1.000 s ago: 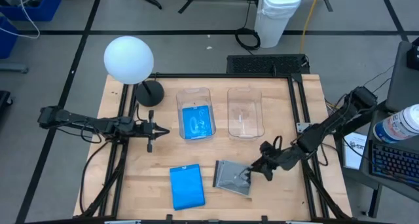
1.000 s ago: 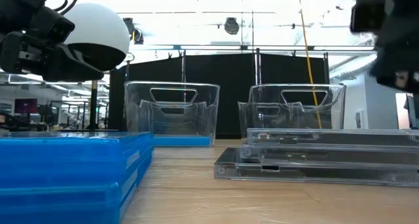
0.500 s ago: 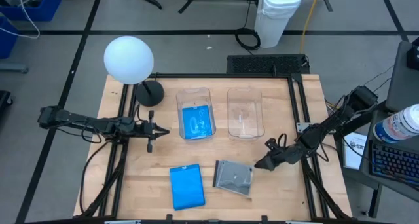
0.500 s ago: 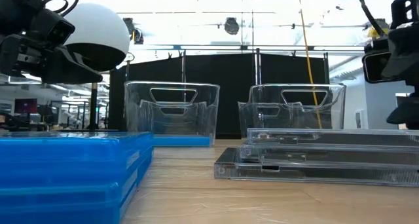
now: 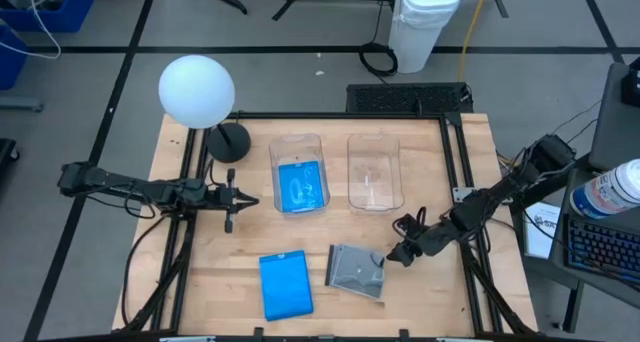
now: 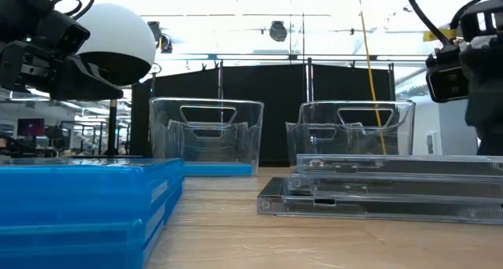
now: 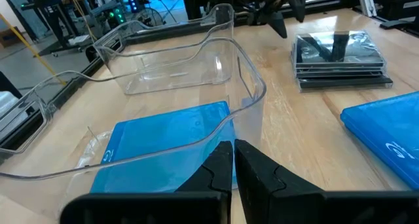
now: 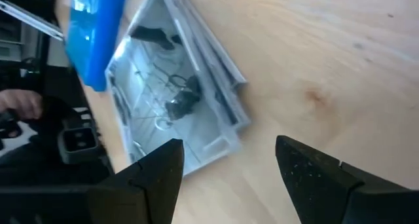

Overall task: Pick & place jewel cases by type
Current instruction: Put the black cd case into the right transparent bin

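A stack of grey see-through jewel cases (image 5: 357, 272) lies flat near the table's near edge, also visible in the low view (image 6: 385, 186) and the right wrist view (image 8: 177, 99). A stack of bright blue cases (image 5: 285, 285) lies to its left. One more blue case (image 5: 300, 185) lies inside the left clear tub (image 5: 297, 140). My right gripper (image 5: 392, 254) hovers open just right of the grey stack, with its fingers (image 8: 150, 178) apart and the stack ahead of them. My left gripper (image 5: 250, 200) waits shut beside the left tub (image 7: 234, 160).
The right clear tub (image 5: 374, 172) stands next to the left one on the far half of the table. A lamp with a white globe (image 5: 196, 90) and a black base (image 5: 229, 142) stands at the far left corner. Bare wood lies between the tubs and the stacks.
My right gripper drew back from over the grey stack toward the table's right edge, then came part of the way back toward the stack. The grey stack has stayed in place. The left arm has kept still.
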Available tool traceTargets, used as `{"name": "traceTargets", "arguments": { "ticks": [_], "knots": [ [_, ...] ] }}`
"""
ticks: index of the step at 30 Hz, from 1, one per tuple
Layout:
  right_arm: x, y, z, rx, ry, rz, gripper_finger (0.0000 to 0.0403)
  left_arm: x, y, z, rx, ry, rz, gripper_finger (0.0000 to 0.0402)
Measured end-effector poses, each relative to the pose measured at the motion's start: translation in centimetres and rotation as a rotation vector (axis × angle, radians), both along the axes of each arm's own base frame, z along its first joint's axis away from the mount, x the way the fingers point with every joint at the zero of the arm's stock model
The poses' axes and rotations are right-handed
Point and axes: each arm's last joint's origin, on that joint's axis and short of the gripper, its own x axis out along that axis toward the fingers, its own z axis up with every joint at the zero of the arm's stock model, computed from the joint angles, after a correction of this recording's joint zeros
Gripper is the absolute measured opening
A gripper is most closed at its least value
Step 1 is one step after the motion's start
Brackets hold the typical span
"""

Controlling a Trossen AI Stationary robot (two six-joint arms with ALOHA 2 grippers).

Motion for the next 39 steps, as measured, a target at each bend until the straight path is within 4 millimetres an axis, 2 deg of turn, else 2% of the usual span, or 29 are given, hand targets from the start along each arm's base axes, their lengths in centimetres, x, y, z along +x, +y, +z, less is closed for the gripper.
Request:
{"name": "traceTargets", "arguments": {
  "ticks": [26, 30, 39],
  "knots": [
    [1.6, 1.1, -1.7, -0.005, -0.061, 0.052, 0.0226, -0.1, 0.0, -0.2, 0.003, 0.022, 0.000, 0.0026],
    [1.6, 1.1, -1.7, -0.007, -0.065, 0.054, 0.0198, -0.1, 0.0, -0.2, 0.003, 0.022, 0.000, 0.0026],
    [1.6, 1.1, -1.7, -0.012, -0.068, 0.058, 0.0102, -0.1, 0.0, -0.2, 0.003, 0.023, 0.000, 0.0026]
  ]
}}
